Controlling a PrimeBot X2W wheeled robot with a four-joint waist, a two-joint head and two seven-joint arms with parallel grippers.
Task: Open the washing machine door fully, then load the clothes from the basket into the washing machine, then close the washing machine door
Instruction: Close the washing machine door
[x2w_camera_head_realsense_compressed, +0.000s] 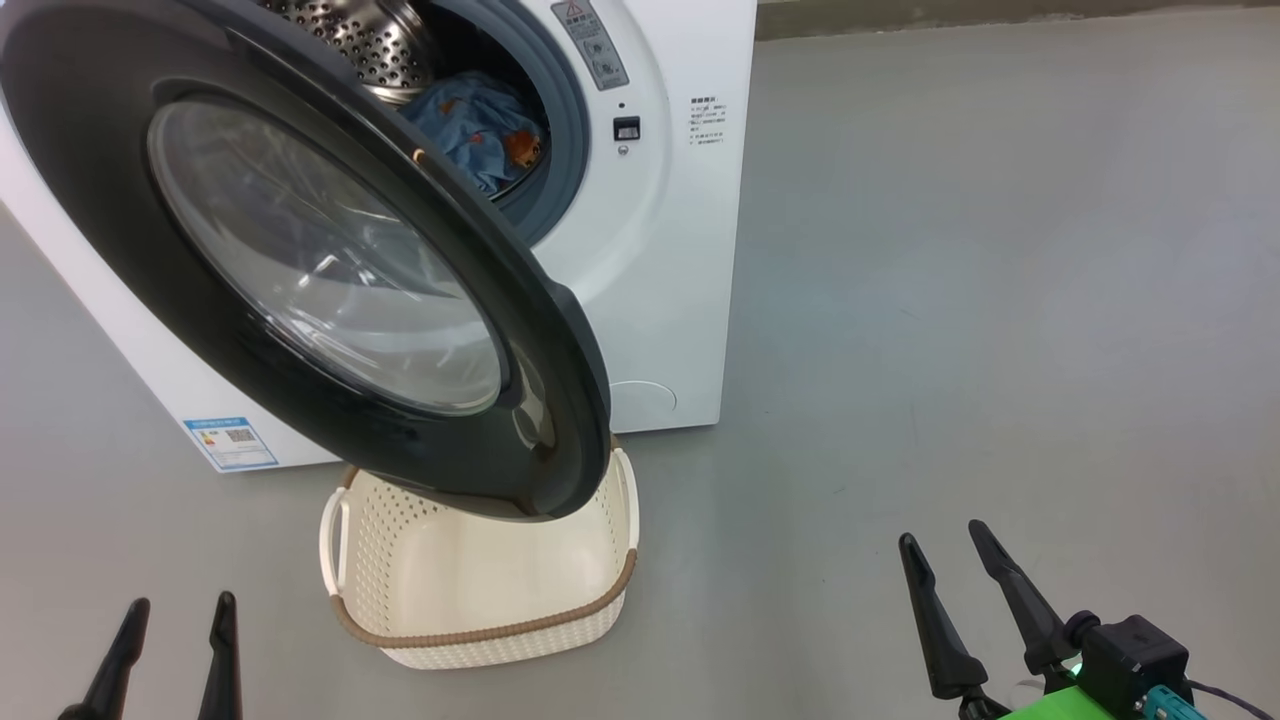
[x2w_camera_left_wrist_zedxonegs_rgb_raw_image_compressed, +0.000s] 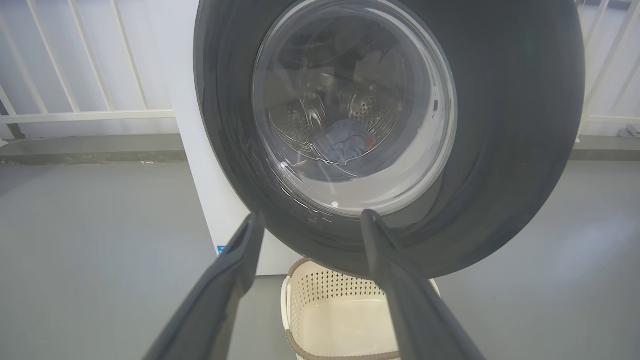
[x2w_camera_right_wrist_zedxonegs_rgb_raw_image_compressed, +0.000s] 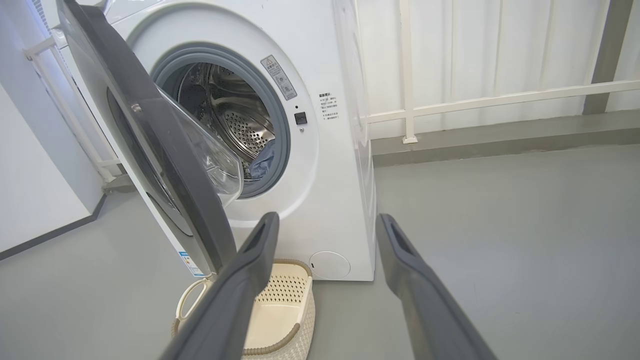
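door (x2w_camera_head_realsense_compressed: 330, 270) half-open, clothes (x2w_camera_head_realsense_compressed: 480, 125) in drum, basket (x2w_camera_head_realsense_compressed: 480, 590) empty

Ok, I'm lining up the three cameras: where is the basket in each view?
Head view: basket bottom centre, under the washing machine door.
Left wrist view: basket bottom centre, below the door.
Right wrist view: basket bottom, left of centre.
Shared landmark: that door, just above it.

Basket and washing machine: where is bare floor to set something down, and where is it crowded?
Bare floor stretches right of the washing machine and basket. Crowded: the washing machine door hangs over the basket's rear.
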